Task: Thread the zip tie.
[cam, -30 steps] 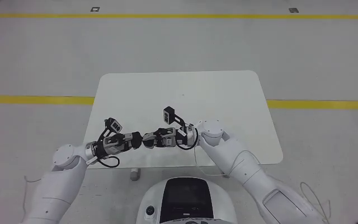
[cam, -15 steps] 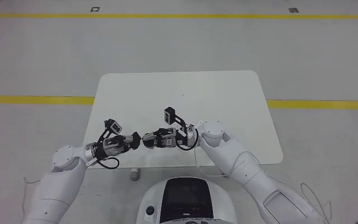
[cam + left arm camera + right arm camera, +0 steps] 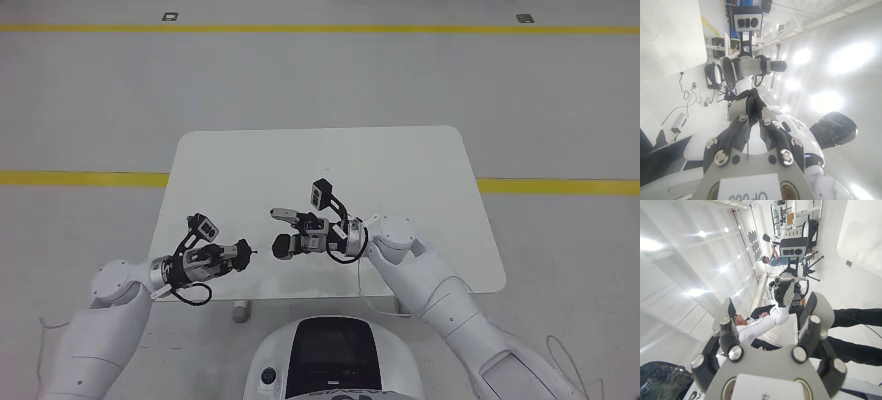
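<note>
Above table [image 3: 400,160] front, left claw [image 3: 753,94] pinches zip tie [image 3: 748,149]; right claw [image 3: 772,306] spread

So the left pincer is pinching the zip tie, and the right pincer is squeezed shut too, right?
Not quite. The left pincer is pinching the zip tie, but the right pincer is open, not squeezed shut. The right wrist view shows its two fingers standing wide apart.

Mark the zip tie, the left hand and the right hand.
zip tie [image 3: 748,149], left wrist view, on its thin tail.
left hand [image 3: 753,94], left wrist view, between the shut fingertips.
right hand [image 3: 277,229], top view, between the open fingertips.
</note>
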Available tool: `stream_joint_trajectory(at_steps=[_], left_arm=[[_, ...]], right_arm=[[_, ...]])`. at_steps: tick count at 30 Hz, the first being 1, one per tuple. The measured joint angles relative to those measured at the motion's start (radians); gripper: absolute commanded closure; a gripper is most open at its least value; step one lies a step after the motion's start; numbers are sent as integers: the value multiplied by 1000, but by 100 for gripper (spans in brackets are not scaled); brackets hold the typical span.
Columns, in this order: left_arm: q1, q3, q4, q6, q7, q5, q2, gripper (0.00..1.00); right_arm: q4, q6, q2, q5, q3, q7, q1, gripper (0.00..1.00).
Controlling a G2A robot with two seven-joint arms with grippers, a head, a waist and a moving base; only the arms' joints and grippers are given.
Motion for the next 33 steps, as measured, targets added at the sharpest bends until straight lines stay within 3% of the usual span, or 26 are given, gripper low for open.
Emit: stream_joint_trajectory(at_steps=[5, 8, 13, 19, 22, 28, 30, 33], left_arm=[[-2, 1, 0, -11, 12, -2, -2, 100], [-12, 4, 18, -83, 63, -71, -12, 100], [-42, -6, 73, -195, 19, -190, -23, 100], [-76, -54, 121, -196, -28, -230, -44, 100], [-77, -59, 131, -196, -41, -233, -53, 100], [-77, -58, 129, -196, -38, -230, -53, 100], [-82, -65, 122, -196, -8, -212, -54, 100], [-91, -109, 102, -196, 51, -160, -62, 100]], right_arm=[[0, 0, 0, 0, 0, 0, 0, 0], [-3, -2, 1, -4, 3, -7, -2, 0], [-55, -2, 17, -88, 39, -88, -17, 0], [-129, 17, 38, -253, 61, -179, -32, 0], [-149, 17, 44, -356, 61, -242, -37, 0], [-148, 16, 44, -347, 61, -235, -38, 0], [-148, 16, 44, -348, 61, -235, -37, 0], [-150, 17, 45, -355, 60, -241, -39, 0]])
